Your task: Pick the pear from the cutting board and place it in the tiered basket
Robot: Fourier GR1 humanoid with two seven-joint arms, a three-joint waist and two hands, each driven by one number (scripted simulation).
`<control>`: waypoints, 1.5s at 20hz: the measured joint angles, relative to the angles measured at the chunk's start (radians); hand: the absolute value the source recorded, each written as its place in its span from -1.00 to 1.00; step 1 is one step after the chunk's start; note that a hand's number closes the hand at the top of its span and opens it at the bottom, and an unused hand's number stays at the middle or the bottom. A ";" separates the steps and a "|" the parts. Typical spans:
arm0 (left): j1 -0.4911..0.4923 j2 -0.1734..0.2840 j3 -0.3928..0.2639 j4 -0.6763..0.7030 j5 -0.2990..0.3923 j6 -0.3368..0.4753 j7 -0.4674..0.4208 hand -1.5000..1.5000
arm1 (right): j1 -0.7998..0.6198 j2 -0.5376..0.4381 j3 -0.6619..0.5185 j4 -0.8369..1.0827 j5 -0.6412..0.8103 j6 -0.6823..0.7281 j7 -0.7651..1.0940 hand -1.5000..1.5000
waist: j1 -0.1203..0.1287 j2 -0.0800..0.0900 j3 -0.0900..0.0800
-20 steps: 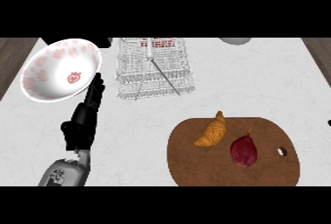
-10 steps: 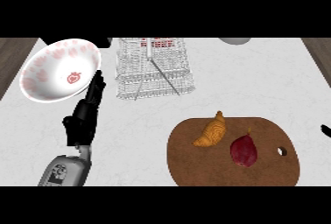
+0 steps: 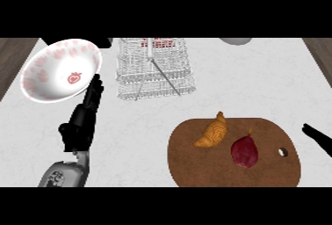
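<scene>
the dark red pear lies on the round brown wooden cutting board, just left of the right hand's straight fingers. the left hand's fingers stretch flat on the white marble worktop, their tips by the strawberry-patterned white bowl, left of the white wire tiered basket.

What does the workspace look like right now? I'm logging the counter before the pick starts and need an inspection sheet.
Surface: white marbled counter, wood edges at both far corners.
Job's things: dark red pear lying on the round brown cutting board; wire tiered basket at the far middle.
Clutter: croissant on the board left of the pear, apart from it; white bowl with red strawberry print far left; pale round object cut off at the far edge.
Hands: left hand open, fingers pointing toward the bowl; right hand only fingers at the right edge, holding nothing.
Cables: nothing seen.
Surroundings: nothing seen.
</scene>
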 measured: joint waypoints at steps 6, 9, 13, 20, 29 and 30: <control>0.013 0.002 0.016 -0.030 -0.001 -0.022 0.012 0.00 | -0.042 0.047 -0.002 0.060 0.097 -0.015 -0.001 -1.00 | 0.001 0.000 0.000; 0.017 -0.001 0.025 -0.028 -0.006 -0.030 0.008 0.00 | -0.060 0.072 -0.009 0.105 0.125 -0.016 -0.007 -1.00 | 0.001 0.000 0.000; 0.018 -0.023 0.019 0.001 -0.022 -0.026 -0.021 0.00 | -0.050 0.091 -0.014 0.173 0.168 -0.026 -0.071 -1.00 | 0.000 0.001 0.000; 0.031 -0.033 0.018 -0.049 -0.043 -0.034 0.023 0.00 | -0.052 0.133 -0.013 0.225 0.213 -0.022 -0.140 -1.00 | 0.001 0.000 0.000; 0.035 -0.057 0.023 -0.033 -0.061 -0.032 0.004 0.00 | -0.123 0.188 0.016 0.282 0.258 -0.019 -0.160 -1.00 | 0.002 0.001 0.000; 0.030 -0.053 0.029 -0.043 -0.059 -0.038 0.018 0.00 | -0.128 0.191 0.014 0.279 0.255 -0.009 -0.153 -1.00 | 0.002 0.001 0.000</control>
